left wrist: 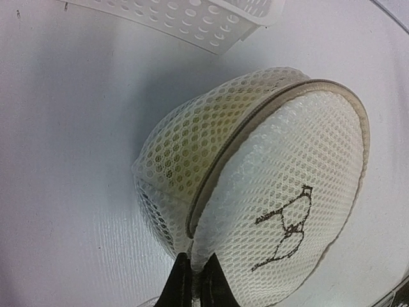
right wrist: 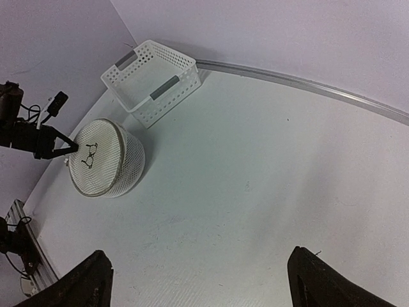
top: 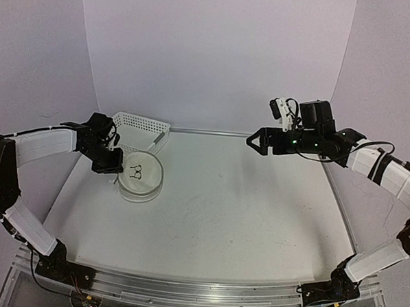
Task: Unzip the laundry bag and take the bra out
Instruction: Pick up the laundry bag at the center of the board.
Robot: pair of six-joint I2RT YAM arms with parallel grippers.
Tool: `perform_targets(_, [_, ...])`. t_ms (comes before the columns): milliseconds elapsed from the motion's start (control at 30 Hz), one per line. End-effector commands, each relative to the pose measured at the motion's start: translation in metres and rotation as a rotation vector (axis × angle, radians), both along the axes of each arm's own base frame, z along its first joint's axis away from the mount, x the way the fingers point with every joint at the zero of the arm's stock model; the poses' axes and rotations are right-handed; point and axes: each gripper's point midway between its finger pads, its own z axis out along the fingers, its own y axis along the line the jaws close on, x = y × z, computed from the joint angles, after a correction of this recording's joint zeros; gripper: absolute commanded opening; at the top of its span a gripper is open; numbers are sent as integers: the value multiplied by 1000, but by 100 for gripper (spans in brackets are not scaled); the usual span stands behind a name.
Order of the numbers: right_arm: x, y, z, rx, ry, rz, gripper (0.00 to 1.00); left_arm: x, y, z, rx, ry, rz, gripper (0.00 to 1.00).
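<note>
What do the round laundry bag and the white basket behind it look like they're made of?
The laundry bag: white honeycomb mesh fabric, likely synthetic, matte and translucent; a beige zipper tape rings the flat face. The basket: rigid white plastic by the look, slightly glossy, with punched round holes; its grey handle inserts are of unclear material.

Laundry bag (left wrist: 255,166): white honeycomb mesh cloth, translucent, beige fabric trim. Basket (right wrist: 180,89): perforated white plastic, glossy. Tabletop (top: 243,204): white, smooth, matt.

Bra pictogram (left wrist: 285,227) on laundry bag (left wrist: 211,134)
</note>
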Motion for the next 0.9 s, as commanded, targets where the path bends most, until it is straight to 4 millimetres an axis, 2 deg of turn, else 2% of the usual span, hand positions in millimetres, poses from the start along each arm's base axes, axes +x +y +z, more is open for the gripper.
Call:
perform_targets(0, [4, 20, 24, 65, -75, 48, 96, 5, 2, 13, -12, -52, 4, 0])
perform_targets(200, [12, 46, 26, 63, -82, 81, 95, 5, 12, 34, -10, -112, 48, 0])
perform_targets(367, [25, 75, 26, 72, -67, 106, 92, 3, 24, 49, 12, -164, 100, 0])
perform_targets(500, [41, 100, 29, 103, -46, 113, 89, 1, 46, 62, 65, -217, 186, 0])
perform_targets(633, [53, 124, 21, 115, -18, 121, 87, -1, 66, 70, 81, -244, 270, 0])
perform_targets(867, [66, 144, 7, 123, 18, 106, 87, -9, 98, 72, 102, -241, 405, 0])
